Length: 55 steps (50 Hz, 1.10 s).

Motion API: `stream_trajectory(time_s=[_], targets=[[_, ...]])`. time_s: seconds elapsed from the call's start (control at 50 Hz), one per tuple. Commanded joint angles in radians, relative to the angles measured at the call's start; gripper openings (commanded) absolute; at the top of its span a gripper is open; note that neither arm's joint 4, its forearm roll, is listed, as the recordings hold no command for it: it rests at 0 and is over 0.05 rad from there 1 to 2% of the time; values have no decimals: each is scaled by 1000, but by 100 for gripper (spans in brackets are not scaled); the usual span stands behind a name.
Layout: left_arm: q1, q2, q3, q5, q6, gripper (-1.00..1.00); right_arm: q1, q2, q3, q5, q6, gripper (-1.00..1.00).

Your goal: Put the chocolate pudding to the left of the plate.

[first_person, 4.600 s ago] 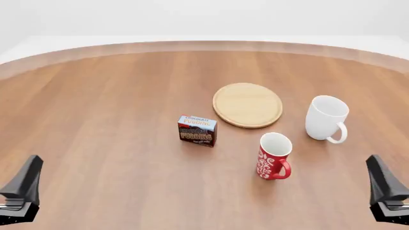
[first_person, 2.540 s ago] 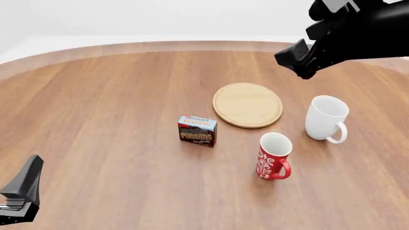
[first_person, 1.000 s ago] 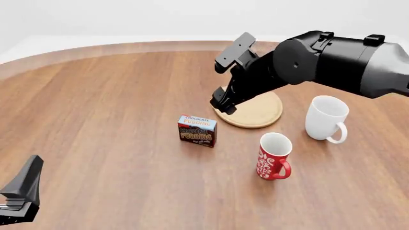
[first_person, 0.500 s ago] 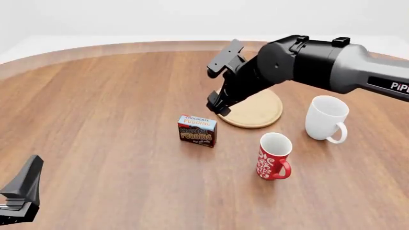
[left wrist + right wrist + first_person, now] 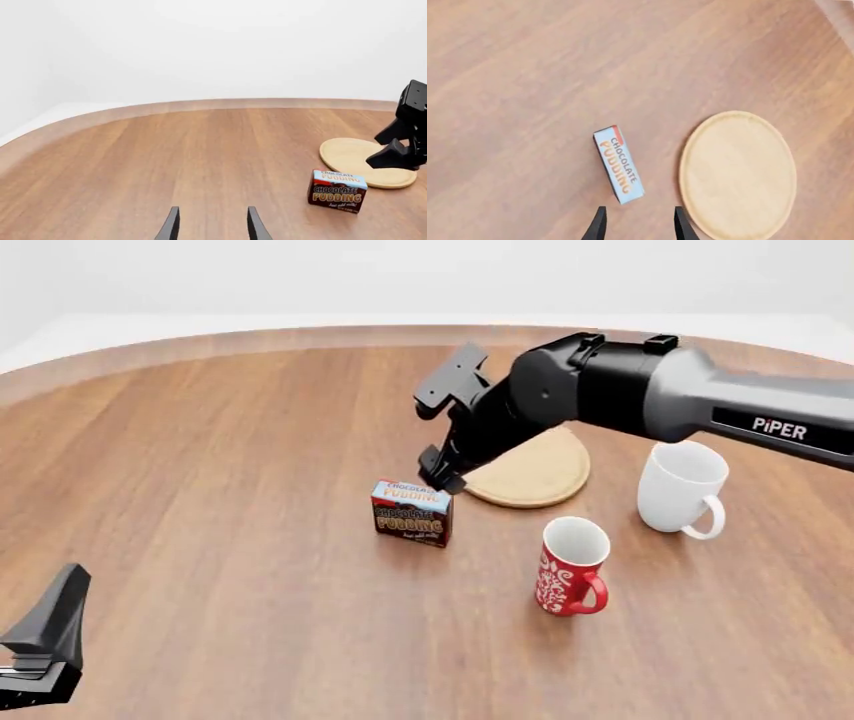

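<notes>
plate partly behind right arm

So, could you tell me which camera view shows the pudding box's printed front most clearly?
The left wrist view: the pudding box stands unobstructed there, its front lettering large and readable. The front view shows the same face smaller, with the right gripper close above it. The right wrist view looks down on its light blue top.

At frame centre a small dark brown and red pudding carton with a light blue top band and orange-and-white lettering is seen. Right of it, a pale wooden round plate, a red mug with white swirls, a plain white mug; reddish-brown wood-grain table throughout.
</notes>
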Motion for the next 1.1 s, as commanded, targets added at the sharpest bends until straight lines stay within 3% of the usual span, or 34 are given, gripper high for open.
stream_trajectory(time_s=[0.02, 1.1], targets=[[0, 0, 0, 0, 0, 100, 5, 40, 5, -19, 11, 100], [0, 0, 0, 0, 0, 100, 10, 147, 21, -91, 48, 100]])
